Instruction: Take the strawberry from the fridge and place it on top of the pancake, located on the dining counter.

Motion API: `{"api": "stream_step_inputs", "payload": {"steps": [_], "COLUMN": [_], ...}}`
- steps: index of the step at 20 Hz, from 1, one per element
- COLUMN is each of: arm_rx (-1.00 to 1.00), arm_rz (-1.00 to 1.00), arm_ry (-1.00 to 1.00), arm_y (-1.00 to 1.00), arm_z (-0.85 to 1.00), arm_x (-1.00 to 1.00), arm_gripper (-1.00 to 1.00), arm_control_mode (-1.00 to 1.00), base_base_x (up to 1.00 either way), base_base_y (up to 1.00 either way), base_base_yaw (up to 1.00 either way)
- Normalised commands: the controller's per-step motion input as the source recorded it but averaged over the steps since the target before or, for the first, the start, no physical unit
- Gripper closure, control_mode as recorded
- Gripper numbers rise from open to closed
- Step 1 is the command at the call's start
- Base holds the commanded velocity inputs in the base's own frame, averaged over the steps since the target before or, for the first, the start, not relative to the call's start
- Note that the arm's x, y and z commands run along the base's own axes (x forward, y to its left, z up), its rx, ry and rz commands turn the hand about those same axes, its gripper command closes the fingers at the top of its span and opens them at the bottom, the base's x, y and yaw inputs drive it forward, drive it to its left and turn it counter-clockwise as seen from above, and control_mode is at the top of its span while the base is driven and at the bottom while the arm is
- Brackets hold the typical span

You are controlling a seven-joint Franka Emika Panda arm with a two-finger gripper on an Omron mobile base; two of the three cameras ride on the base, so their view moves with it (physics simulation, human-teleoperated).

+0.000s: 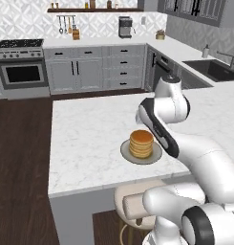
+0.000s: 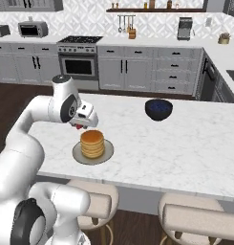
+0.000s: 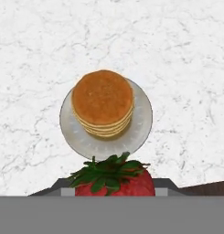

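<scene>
Hand view, bottom centre: the jaws are closed on the strawberry (image 3: 114, 180), its green leaves up, hanging above the counter (image 3: 186, 55). Mid-frame, just above it, sits the round grey plate (image 3: 140, 123) carrying the pancake (image 3: 102, 98) stack. Right base view shows the gripper (image 2: 80, 125) just upper left of the stack, and a dark blue bowl (image 2: 158, 109) well apart toward upper right, its contents unclear.
</scene>
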Motion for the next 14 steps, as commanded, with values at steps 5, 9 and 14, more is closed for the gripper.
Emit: {"api": "stream_step_inputs", "payload": {"steps": [5,9,14], "arm_rx": [0.00,0.00,0.00], "arm_rz": [0.00,0.00,0.00], "arm_ry": [0.17,0.07,0.01], "arm_y": [0.00,0.00,0.00], "arm_z": [-0.68,-0.53,-0.36], "arm_x": [0.71,0.66,0.47], "arm_gripper": [1.00,1.00,1.00], "arm_control_mode": [-1.00,-1.00,-1.00], "base_base_x": [0.00,0.00,0.00], "base_base_y": [0.00,0.00,0.00], "base_base_yaw": [0.00,0.00,0.00]}}
